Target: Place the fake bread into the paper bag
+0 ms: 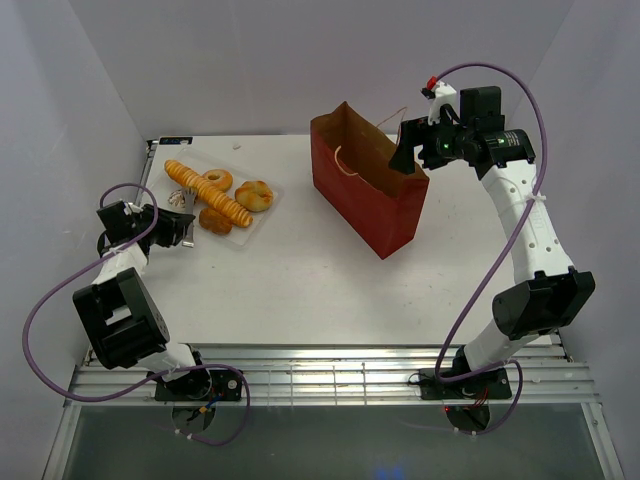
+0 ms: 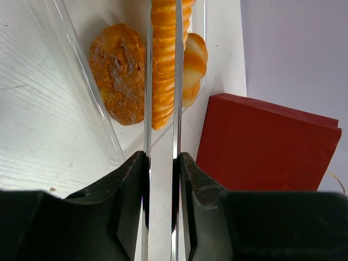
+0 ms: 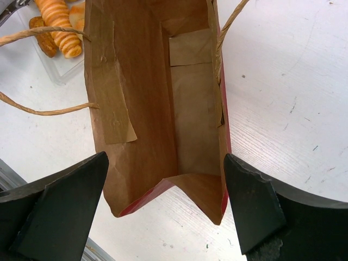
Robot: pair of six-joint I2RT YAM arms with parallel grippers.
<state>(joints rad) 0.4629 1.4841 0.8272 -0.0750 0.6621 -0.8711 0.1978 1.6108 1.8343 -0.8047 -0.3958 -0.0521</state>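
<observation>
The left gripper (image 2: 161,163), clamped on the tongs (image 2: 176,109), is nearer, the blades flanking the loaf (image 2: 163,65) along its length on the tray (image 1: 262,222), while the wide-open, empty right gripper (image 3: 166,168) straddles the mouth of the bag (image 3: 147,98) well to the right.

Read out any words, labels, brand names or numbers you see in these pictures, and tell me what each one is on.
No readable text in any view.
The paper bag is plain dark red outside, with no print.
The fake bread and the metal tongs carry no marks.
A small dark strip at the far left is too small to tell.
</observation>
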